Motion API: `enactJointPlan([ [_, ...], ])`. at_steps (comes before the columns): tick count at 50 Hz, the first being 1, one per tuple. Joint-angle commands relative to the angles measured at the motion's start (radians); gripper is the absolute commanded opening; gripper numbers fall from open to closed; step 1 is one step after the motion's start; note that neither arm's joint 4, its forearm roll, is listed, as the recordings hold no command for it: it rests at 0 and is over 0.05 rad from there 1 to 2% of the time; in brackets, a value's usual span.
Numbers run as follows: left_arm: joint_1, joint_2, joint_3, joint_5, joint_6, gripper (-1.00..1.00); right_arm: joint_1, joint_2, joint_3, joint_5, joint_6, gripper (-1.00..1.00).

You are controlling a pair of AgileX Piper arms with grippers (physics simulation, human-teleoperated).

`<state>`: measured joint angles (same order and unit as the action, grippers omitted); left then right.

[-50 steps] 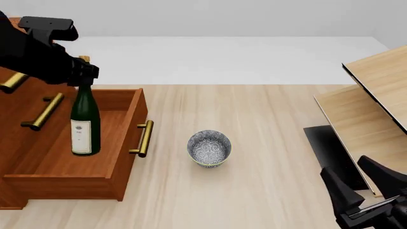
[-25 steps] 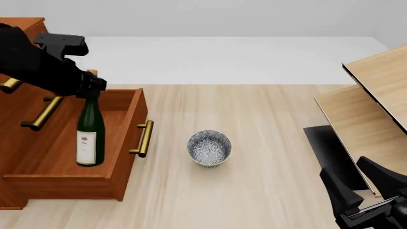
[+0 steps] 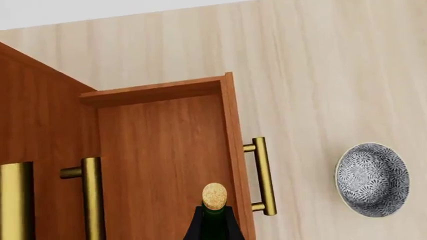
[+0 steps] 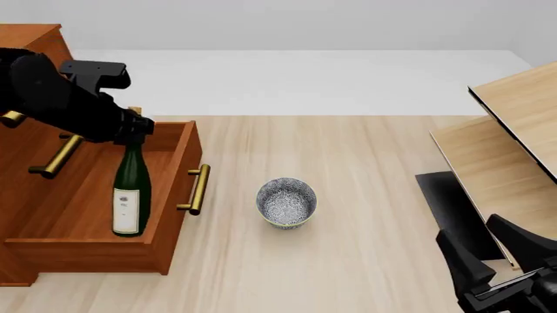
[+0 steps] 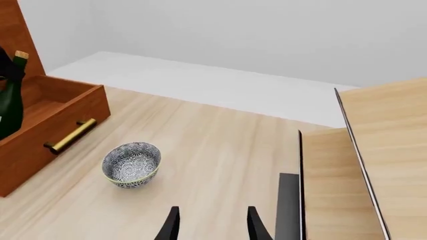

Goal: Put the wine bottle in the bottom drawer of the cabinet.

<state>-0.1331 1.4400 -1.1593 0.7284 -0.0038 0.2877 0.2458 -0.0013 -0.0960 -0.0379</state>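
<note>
The left gripper [image 4: 130,124] grips the neck of the bottle [image 4: 130,192], which stands upright inside the pulled-out bottom drawer [image 4: 169,195] of the cabinet [image 4: 26,140], near the drawer's front panel and its brass handle [image 4: 197,189]. The right gripper [image 5: 210,222] waits well apart at the table's [image 4: 366,195] near right corner, fingers parted and holding nothing. A patterned bowl [image 4: 286,202] sits between them.
</note>
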Motion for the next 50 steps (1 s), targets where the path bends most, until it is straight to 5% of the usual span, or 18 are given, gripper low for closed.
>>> enactJointPlan([
  [1,-0.008,0.004,0.002,-0.008,-0.027,-1.00,0.000,0.002,0.000,0.000,-0.001,1.00],
  [50,-0.028,0.098,0.082,-0.093,-0.118,-1.00,0.010,0.026,0.001,-0.014,-0.001,1.00],
])
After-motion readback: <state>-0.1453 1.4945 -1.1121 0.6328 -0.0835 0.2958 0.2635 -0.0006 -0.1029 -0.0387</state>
